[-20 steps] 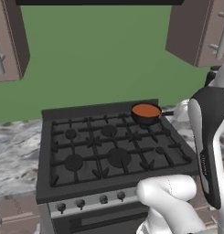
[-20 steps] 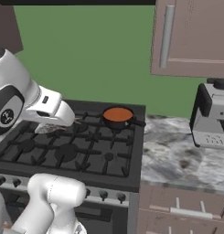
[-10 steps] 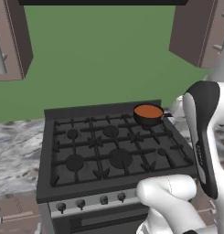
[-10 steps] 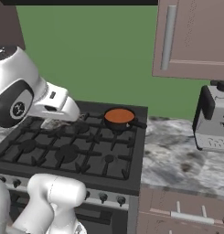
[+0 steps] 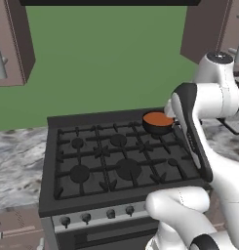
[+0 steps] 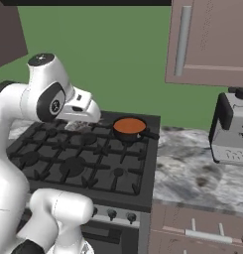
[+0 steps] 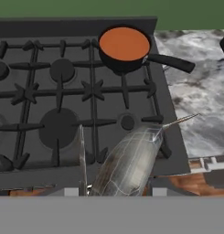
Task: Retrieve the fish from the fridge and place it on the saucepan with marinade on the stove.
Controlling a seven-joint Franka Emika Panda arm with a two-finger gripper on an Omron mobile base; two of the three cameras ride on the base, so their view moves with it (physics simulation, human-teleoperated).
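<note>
A green wall (image 5: 106, 63) stands beyond the tool. Brown cabinets (image 6: 210, 42) with bar handles hang high on either side. To the tool's right runs a grey marbled surface (image 6: 192, 171), carrying a coffee machine (image 6: 231, 130).

coffee machine (image 6: 231, 130), marble counter (image 6: 192, 173), brown cabinets (image 6: 208, 42)

Even, shadowless, slightly soft rendered light

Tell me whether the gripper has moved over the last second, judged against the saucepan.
Yes. In the right base view the gripper, holding the fish, has shifted right toward the saucepan with marinade on the stove.
</note>
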